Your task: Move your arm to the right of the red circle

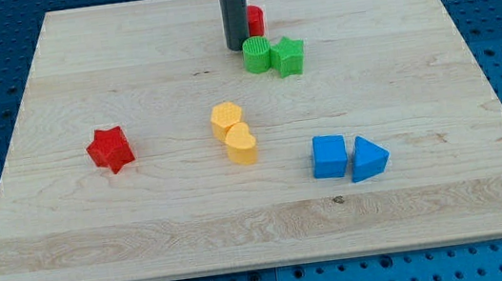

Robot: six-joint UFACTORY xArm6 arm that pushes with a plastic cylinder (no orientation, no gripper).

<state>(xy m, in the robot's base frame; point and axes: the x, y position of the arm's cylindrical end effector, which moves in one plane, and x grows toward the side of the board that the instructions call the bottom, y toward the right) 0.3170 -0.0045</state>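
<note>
The red circle (255, 20) sits near the view's top centre, partly hidden behind my dark rod. My tip (238, 48) rests on the board just left of and slightly below the red circle, close to it. A green circle (257, 56) and a green star (288, 55) lie side by side right below the red circle, just right of my tip.
A red star (110, 149) lies at the left. A yellow hexagon (226, 119) and a yellow heart (242, 144) touch at the centre. A blue cube (330, 157) and a blue triangle (367, 158) sit at the lower right. The wooden board (72, 249) rests on a blue pegboard.
</note>
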